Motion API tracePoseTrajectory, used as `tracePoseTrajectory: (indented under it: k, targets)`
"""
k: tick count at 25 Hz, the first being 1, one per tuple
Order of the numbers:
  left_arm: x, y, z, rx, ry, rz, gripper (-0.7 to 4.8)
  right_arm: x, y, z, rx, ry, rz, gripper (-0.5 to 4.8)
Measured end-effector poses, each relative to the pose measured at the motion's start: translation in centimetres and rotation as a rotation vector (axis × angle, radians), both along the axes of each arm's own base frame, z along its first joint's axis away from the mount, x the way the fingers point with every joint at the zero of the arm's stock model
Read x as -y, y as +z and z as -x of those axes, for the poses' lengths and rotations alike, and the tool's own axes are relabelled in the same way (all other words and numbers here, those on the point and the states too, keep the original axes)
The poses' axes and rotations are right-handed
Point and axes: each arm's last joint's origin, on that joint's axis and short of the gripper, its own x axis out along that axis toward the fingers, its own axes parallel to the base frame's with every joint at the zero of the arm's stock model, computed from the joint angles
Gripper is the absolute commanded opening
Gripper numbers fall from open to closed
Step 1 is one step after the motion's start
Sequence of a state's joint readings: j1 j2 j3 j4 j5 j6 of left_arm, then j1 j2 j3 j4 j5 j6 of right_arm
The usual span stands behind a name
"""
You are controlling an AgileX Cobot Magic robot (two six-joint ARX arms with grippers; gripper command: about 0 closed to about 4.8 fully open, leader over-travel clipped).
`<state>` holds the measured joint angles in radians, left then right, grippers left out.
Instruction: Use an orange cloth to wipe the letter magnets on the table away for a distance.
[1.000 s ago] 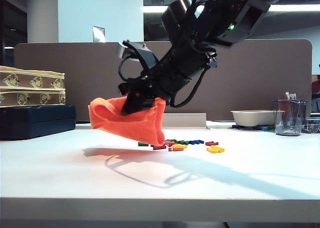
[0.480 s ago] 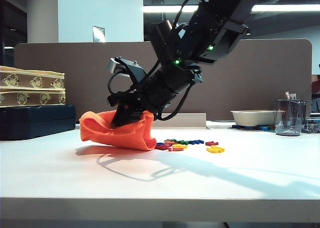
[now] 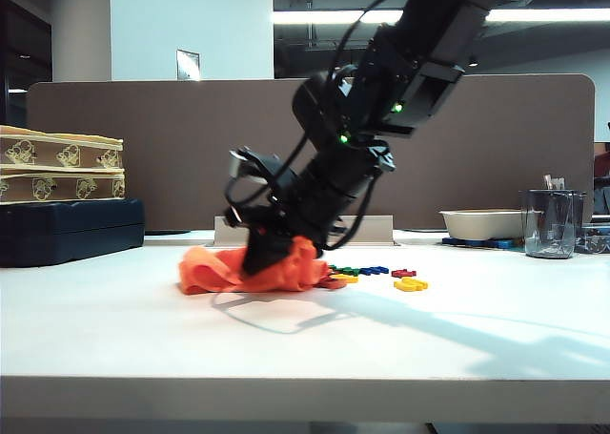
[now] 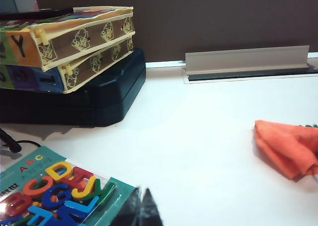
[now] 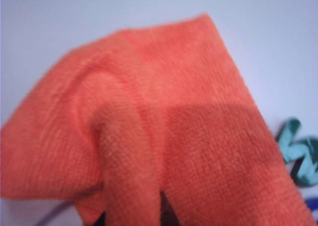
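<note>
One orange cloth (image 3: 253, 270) on table (image 3: 143, 329) | pinched in right jaws (image 3: 267, 255) | left jaws' state unreadable | letter magnets (image 3: 376, 276) beside

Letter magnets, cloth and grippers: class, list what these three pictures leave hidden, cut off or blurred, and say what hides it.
- Letter magnets: exterior view, too small to read; some may hide behind the orange cloth.
- Right gripper: fingertips buried in the cloth; in the right wrist view the cloth fills much of the frame.
- Left gripper: left wrist view, only a dark tip at the frame edge; opening unreadable.
- Teal letter: blurred, cut by the edge.
</note>
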<state>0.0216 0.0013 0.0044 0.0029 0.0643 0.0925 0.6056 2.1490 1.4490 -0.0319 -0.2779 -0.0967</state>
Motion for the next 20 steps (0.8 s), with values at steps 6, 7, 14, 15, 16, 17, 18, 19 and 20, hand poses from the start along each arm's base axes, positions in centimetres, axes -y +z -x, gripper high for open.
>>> tracePoseTrajectory:
  k: [6,7,14,15,16,17,18,19,20]
  targets:
    - [0.0,0.0,0.0,-0.001,0.0,0.0,-0.05,1.2,0.0,-0.6,-0.017,-0.046,0.03,0.81]
    - [0.0,0.0,0.0,-0.001,0.0,0.0,-0.05,1.4,0.0,-0.7,-0.021,-0.05,0.033,0.8]
    - [0.0,0.0,0.0,-0.001,0.0,0.0,-0.05,1.8,0.2,-0.8,-0.015,-0.094,0.072,0.8]
    - [0.0,0.0,0.0,-0.001,0.0,0.0,-0.05,1.8,0.2,-0.8,-0.013,-0.098,0.075,0.8]
    - [0.0,0.0,0.0,-0.001,0.0,0.0,-0.05,1.9,0.2,-0.9,-0.01,-0.105,0.079,0.8]
    - [0.0,0.0,0.0,-0.001,0.0,0.0,-0.05,2.0,0.2,-1.0,-0.009,-0.111,0.081,0.8]
    - [0.0,0.0,0.0,-0.001,0.0,0.0,-0.05,2.2,0.2,-1.1,-0.007,-0.12,0.085,0.8]
    - [0.0,0.0,0.0,-0.001,0.0,0.0,-0.05,2.4,0.2,-1.2,-0.003,-0.133,0.092,0.8]
    - [0.0,0.0,0.0,-0.001,0.0,0.0,-0.05,2.6,0.2,-1.4,0.001,-0.148,0.1,0.8]
